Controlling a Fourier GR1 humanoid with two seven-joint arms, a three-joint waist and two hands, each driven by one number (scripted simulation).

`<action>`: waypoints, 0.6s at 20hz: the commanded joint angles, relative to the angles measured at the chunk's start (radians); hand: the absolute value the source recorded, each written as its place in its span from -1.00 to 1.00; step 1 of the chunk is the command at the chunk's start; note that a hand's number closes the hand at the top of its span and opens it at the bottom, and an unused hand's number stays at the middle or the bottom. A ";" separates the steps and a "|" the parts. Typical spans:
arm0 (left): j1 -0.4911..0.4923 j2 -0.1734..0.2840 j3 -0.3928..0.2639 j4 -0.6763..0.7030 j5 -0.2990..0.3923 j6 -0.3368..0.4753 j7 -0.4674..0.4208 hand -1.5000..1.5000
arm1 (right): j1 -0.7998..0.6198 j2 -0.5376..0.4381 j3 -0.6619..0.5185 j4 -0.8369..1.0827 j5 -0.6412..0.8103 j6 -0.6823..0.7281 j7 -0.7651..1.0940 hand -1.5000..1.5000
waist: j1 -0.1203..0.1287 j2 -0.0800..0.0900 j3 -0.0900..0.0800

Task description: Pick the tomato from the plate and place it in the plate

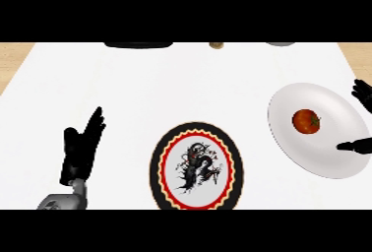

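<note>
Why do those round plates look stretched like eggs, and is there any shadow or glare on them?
In the head view, the steep downward look stretches the white plate and the patterned plate into ovals; the lighting is flat, with no glare, only soft grey shading on the white plate; the tomato casts no clear shadow.

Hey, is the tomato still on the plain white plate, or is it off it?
On it. The tomato lies near the middle of the white plate, with no fingers closed round it.
</note>
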 commanded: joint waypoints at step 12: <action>-0.017 -0.033 -0.022 0.019 -0.027 0.007 -0.014 0.00 | -0.024 -0.096 -0.007 0.154 0.008 0.005 -0.124 -1.00 | 0.012 0.007 0.002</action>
